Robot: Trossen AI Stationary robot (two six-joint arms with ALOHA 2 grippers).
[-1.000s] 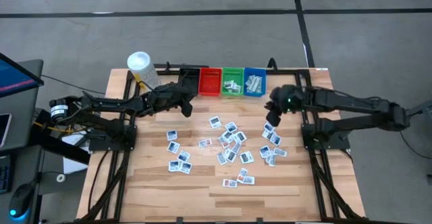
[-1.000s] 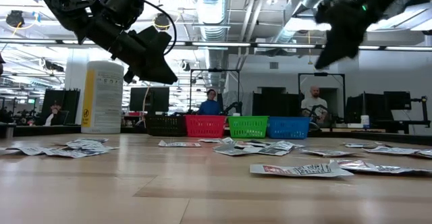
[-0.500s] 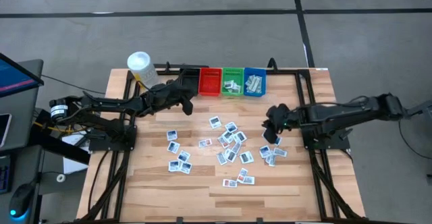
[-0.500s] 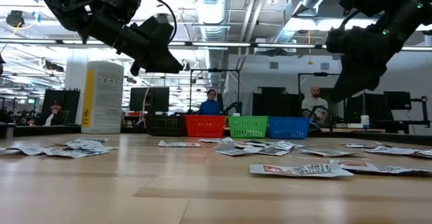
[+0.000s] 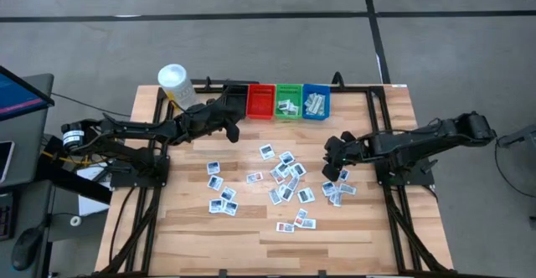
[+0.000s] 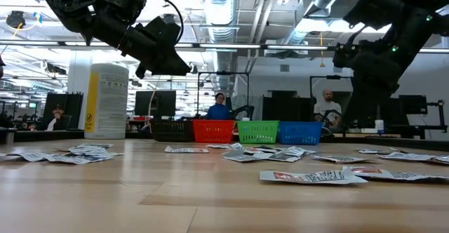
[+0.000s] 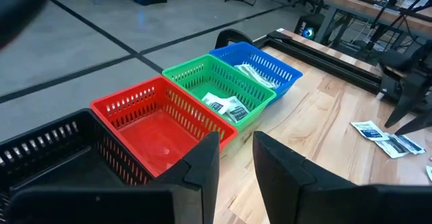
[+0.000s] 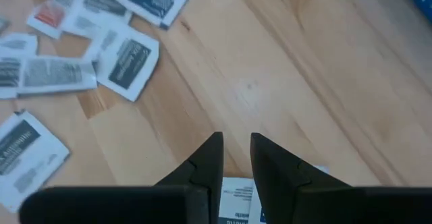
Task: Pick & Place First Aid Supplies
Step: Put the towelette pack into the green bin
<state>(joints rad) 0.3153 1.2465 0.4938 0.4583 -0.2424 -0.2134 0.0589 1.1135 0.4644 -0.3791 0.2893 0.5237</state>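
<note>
Because the packets (image 5: 285,177) lie loose over the middle and right of the table (image 5: 193,236) while the bins sit in a row at its far edge, each has to be lifted and carried back; the green bin (image 7: 223,92) and blue bin (image 7: 260,65) already hold a few, the red bin (image 7: 152,126) looks bare. Hanging low over the right-hand cluster, the right gripper (image 5: 337,154) points down at a packet (image 8: 236,207) showing just below its tips, fingers (image 8: 209,160) a narrow gap apart and nothing between them, seemingly poised for a pick. Stretched toward the far edge, the left gripper (image 5: 231,126) hovers above the table just short of the red bin, fingers (image 7: 206,166) slightly parted and empty.
</note>
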